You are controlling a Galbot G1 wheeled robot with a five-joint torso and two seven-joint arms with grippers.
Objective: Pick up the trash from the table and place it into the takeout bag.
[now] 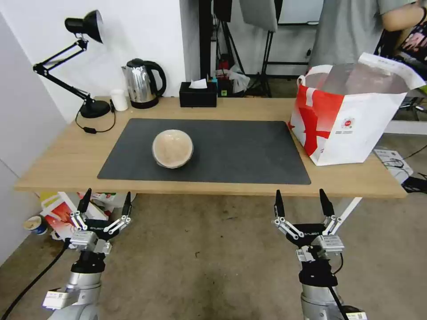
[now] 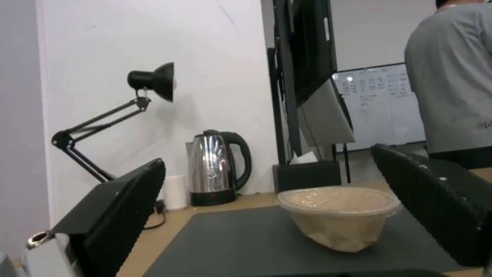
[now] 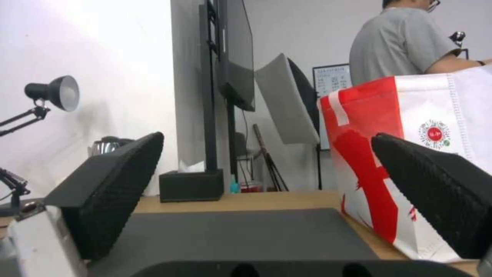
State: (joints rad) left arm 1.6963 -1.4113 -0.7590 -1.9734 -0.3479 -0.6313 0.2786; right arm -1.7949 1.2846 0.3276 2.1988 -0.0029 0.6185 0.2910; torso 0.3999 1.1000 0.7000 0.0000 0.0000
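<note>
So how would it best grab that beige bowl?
Probably by the wide lidded rim, from above: the bowl stands upright on the mat and tapers downward, so fingers lower down might slip. The left gripper, open in front of the table edge, is nearer.

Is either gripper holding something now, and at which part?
Nothing is held. The left gripper and right gripper are open, before the table; the bowl lies untouched on the mat.
</note>
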